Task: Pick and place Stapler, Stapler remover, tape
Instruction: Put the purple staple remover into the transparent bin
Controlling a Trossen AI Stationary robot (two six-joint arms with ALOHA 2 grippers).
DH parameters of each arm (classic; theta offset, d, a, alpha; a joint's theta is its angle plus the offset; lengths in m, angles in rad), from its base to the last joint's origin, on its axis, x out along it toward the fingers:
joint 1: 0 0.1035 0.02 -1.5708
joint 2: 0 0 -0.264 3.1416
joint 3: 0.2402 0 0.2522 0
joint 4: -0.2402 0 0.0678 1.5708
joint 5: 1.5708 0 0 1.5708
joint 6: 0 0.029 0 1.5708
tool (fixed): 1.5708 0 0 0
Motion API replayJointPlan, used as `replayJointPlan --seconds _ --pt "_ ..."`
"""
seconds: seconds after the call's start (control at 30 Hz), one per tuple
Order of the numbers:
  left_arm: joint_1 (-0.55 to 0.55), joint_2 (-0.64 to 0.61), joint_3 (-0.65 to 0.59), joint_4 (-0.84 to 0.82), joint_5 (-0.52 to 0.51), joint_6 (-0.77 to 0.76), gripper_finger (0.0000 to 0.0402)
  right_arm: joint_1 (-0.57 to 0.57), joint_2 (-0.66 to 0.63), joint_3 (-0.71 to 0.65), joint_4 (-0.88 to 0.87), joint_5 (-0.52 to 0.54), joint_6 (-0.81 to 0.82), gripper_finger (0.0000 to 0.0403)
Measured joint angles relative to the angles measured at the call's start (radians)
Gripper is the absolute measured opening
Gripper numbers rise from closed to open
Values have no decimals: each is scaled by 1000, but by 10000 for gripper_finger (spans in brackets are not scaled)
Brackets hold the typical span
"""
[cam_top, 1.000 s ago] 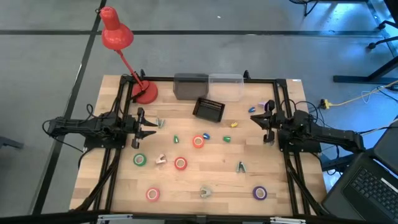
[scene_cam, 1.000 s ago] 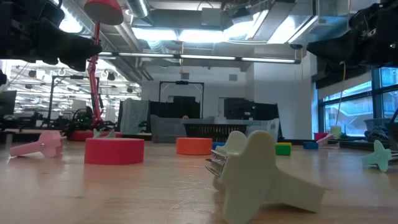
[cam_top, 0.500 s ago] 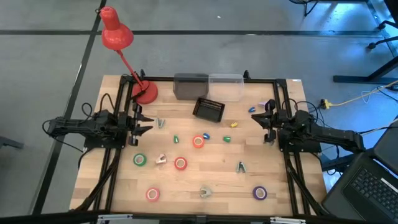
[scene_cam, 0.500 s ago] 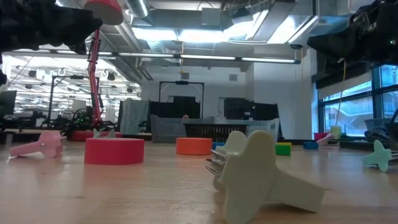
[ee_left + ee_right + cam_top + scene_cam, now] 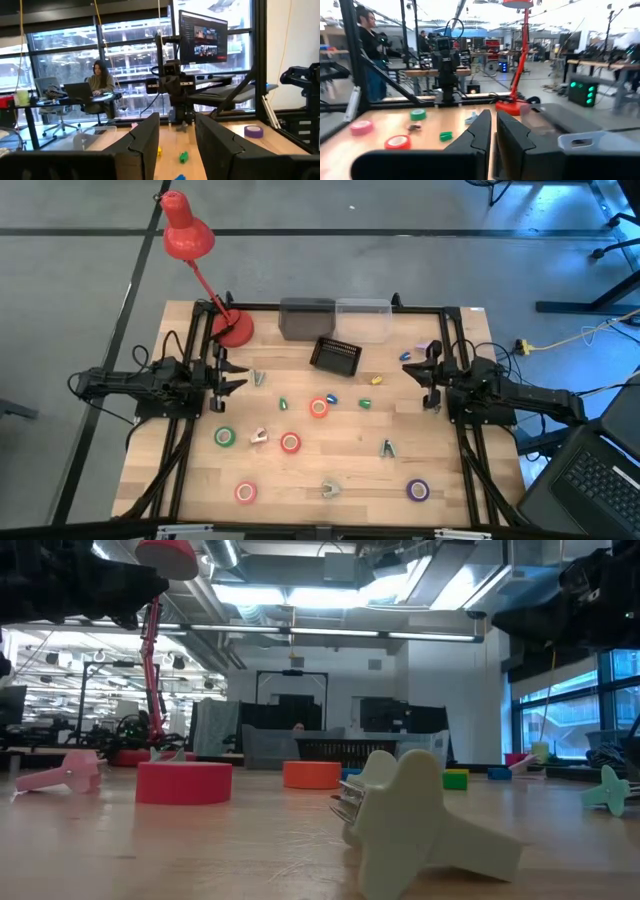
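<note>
Several tape rolls lie flat on the wooden table: green (image 5: 225,437), two red-pink (image 5: 290,442) (image 5: 246,492), orange (image 5: 319,407) and purple (image 5: 417,490). Staple removers lie among them: pink (image 5: 259,436), cream (image 5: 330,488) and teal (image 5: 387,447). Small coloured staplers lie near the middle, green (image 5: 365,403), blue (image 5: 333,397) and yellow (image 5: 377,380). My left gripper (image 5: 238,380) hangs open and empty above the table's left side, as its wrist view (image 5: 175,145) shows. My right gripper (image 5: 408,370) hangs shut and empty above the right side, as its wrist view (image 5: 494,135) shows.
A black mesh basket (image 5: 335,356), a grey box (image 5: 307,318) and a clear box (image 5: 362,318) stand at the far edge. A red desk lamp (image 5: 232,330) stands at the far left corner. A black frame (image 5: 190,430) runs along both table sides. People work in the room beyond.
My left gripper has risen a little and is still moving.
</note>
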Motion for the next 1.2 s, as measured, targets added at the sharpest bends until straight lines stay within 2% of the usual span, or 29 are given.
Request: replayJointPlan --seconds 0.07,0.1,0.2,0.3,0.43,0.5,0.6,1.2 --pt "0 0 0 -1 -5 -3 120 0 0 0 -12 2 -14 33" --pt "-2 1 0 27 -81 -61 121 0 0 0 -24 2 -14 33" --pt "0 19 0 123 -458 -239 119 0 0 0 -37 4 -14 33" --pt "1 19 0 157 -740 -301 119 0 0 0 -42 4 -14 33" --pt "0 18 0 155 -1007 -304 121 0 0 0 -44 4 -14 33" --pt "0 18 0 154 -1084 -304 123 0 0 0 -45 4 -14 33" --pt "0 18 0 152 -1149 -305 122 0 0 0 -45 4 -14 33" --pt "0 18 0 150 -1152 -307 122 0 0 0 -45 4 -14 33"
